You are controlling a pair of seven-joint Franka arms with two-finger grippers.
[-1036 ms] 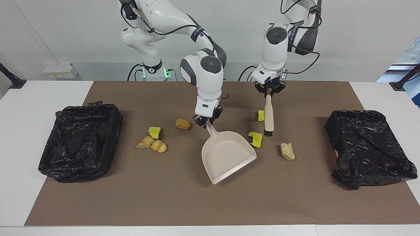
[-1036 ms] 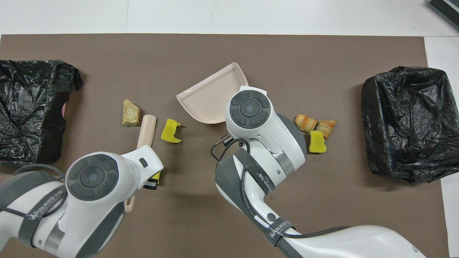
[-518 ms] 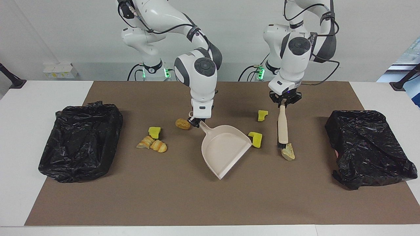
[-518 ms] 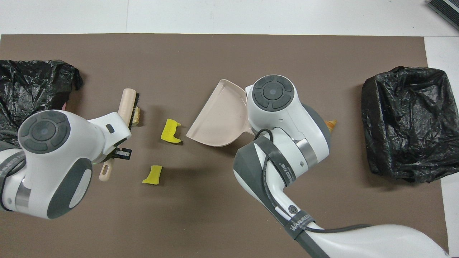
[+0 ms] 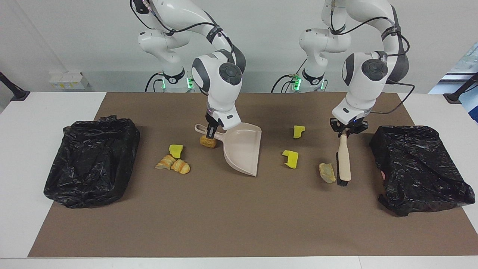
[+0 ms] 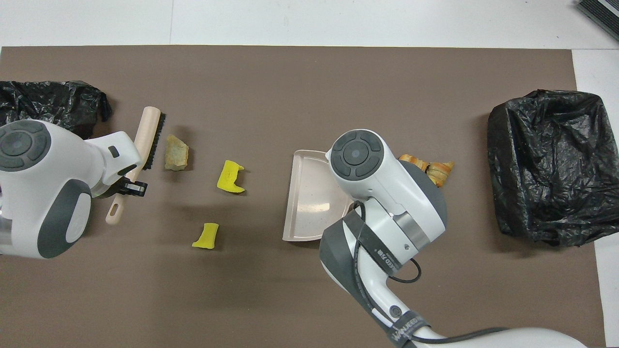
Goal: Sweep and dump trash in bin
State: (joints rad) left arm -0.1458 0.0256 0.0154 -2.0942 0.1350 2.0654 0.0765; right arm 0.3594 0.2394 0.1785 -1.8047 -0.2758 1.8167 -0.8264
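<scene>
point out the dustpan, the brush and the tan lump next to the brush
dustpan (image 5: 242,147), facing view, inside of the pan
brush (image 5: 344,161), facing view, wooden back
tan lump (image 6: 176,153), overhead view, top face

From overhead, we lose the round brown lump (image 5: 208,141) and yellow chunk (image 5: 175,150) under the right arm (image 6: 382,193).

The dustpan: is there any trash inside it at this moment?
No. The dustpan shows a bare pale floor with no trash on it. The right arm covers its handle end from above, so that corner cannot be checked. The yellow pieces lie outside, on the mat.
</scene>
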